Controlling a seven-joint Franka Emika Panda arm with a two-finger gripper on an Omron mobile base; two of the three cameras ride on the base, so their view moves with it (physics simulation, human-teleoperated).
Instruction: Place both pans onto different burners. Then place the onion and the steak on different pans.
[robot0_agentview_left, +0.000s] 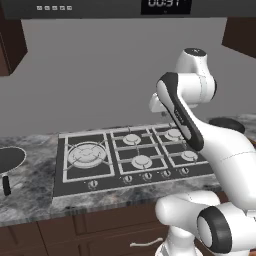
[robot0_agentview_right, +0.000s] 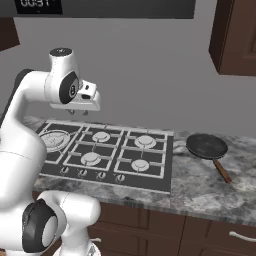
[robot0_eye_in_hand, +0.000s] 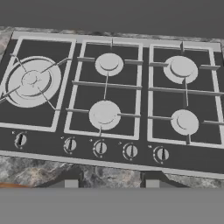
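1. Counter: I see grey marbled stone running under the hob and out to both sides, above brown cabinet fronts.
2. Hob: dark, five rings under grates, a row of knobs along its near edge. All five rings are bare.
3. Arm: white with dark joints, raised over the hob. From the right base camera its hand hangs above the hob's far left part, well clear of the grates.
4. Pan, right: black, on the counter at 3 o'clock of the hob, just beside its right edge, handle pointing toward 5 o'clock. Nothing in it.
5. Pan, left: black, on the counter at 9 o'clock of the hob, partly cut by the frame edge, short handle toward the near side.
6. Large ring: at the hob's left end, far wider than the other four.
7. Gripper: I see two finger tips apart with nothing between them; a wide gap.
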